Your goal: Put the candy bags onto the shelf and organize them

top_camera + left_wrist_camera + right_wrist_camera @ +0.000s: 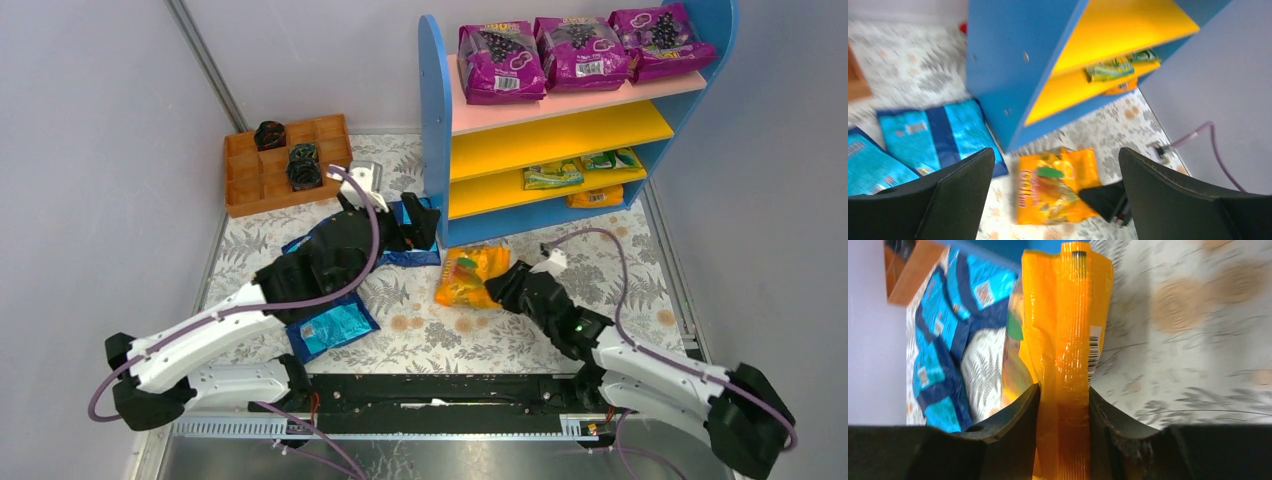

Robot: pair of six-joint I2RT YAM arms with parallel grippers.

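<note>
We saw the right gripper [1064, 400] pinching a glossy orange bag [1068, 330], barcode beside its ribbed seam; the left gripper [1055, 155] gaped wide, empty.

The left arm [200, 345] and right arm [655, 372] have white links with black joints and wrists. A purple cable [377, 235] loops along each, and a small green light [578, 327] shows on the right one. The left gripper [1055, 150] has matte black, wedge-shaped fingers [948, 200].
</note>
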